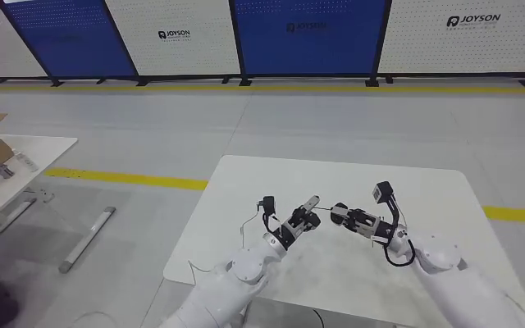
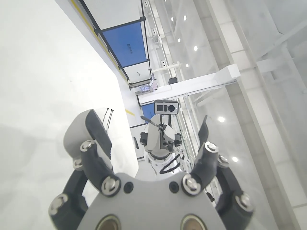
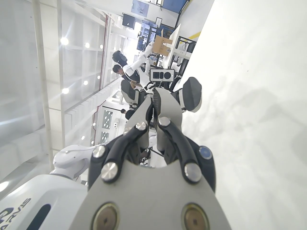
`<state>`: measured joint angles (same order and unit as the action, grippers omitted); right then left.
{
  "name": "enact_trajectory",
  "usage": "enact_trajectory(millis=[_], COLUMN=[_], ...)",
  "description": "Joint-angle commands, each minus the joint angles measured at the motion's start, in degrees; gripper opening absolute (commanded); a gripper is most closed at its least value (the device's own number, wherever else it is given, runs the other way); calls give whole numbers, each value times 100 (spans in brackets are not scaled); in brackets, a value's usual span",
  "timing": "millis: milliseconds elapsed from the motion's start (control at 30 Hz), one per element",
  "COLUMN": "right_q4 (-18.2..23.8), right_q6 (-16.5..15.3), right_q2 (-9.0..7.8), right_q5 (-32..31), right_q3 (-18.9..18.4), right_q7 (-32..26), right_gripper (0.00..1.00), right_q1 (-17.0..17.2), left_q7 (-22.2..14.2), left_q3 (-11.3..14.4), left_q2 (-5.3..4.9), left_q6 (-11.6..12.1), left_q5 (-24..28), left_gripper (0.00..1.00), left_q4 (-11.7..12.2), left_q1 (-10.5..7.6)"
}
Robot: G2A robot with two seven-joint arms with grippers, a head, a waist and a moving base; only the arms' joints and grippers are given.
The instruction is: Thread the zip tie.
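Left claw (image 2: 149, 130): wide open, its two dark fingers spread far apart, with nothing against either pad.
Right claw (image 3: 154, 98): shut tight, its fingers pressed together along their whole length. It pinches a dark zip tie (image 2: 150, 121) at the tips.
Zip tie, place: held in the air above the white table (image 1: 246, 213), in the short space between the two claws.
Zip tie, direction: in the top view it is a thin line running across the table from the right claw toward the left, roughly level. Its free end points at the left claw's open gap. Whether that end touches the left claw cannot be told.
Top view shows: both arms meet over the near middle of the table, with the claws tip to tip, near each other but apart.
Left wrist view shows: the tie sticks out slantwise from the shut fingertips. Two spare ties (image 2: 108, 117) lie flat side by side near the table's edge.
Right wrist view shows: one ribbed pad (image 3: 191, 95) of the left claw stands just beyond the shut fingers. The tie itself is too thin to make out there.
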<state>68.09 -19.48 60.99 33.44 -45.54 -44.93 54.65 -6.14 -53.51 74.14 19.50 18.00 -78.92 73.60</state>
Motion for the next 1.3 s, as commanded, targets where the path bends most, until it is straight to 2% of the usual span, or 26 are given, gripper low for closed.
enact_trajectory(millis=[0, 67, 133, 767, 800, 833, 1100, 1133, 1167, 1200, 1233, 1267], right_q4=[0, 0, 0, 0, 0, 0, 148, 153, 156, 163, 166, 169], right_q6=[0, 0, 0, 0, 0, 0, 202, 211, 219, 227, 232, 237], right_q2=[0, 0, 0, 0, 0, 0, 32, 36, 41, 48, 53, 58], right_q5=[0, 0, 0, 0, 0, 0, -132, -140, -146, -158, -167, -176], right_q3=[0, 0, 0, 0, 0, 0, -143, -159, -175, -194, -209, -224], right_q7=[0, 0, 0, 0, 0, 0, 214, 218, 226, 229, 229, 228], right_gripper=[0, 0, 0, 0, 0, 0, 0, 0, 0, 0, 0, 0], right_q1=[0, 0, 0, 0, 0, 0, 150, 160, 170, 183, 192, 200], left_q7=[-69, -163, -196, -247, -235, -221, -223, -229, -235, -241, -244, -245], left_q3=[-16, -11, -18, -61, -65, -69, -146, -157, -166, -177, -184, -190], left_q2=[5, 9, 11, 44, 45, 46, 49, 49, 50, 52, 54, 56], left_q6=[-2, -2, -4, -17, -11, -2, -2, -2, -2, -2, -2, -2], left_q5=[73, 94, 101, 41, 34, 16, -81, -87, -96, -106, -118, -128], left_gripper=[29, 21, 0, 0, 32, 100, 99, 89, 61, 48, 43, 32], left_q4=[9, 9, 18, -32, -41, -54, -200, -209, -218, -226, -231, -235], left_q1=[-13, -12, -13, 27, 32, 38, 151, 161, 170, 180, 186, 193])
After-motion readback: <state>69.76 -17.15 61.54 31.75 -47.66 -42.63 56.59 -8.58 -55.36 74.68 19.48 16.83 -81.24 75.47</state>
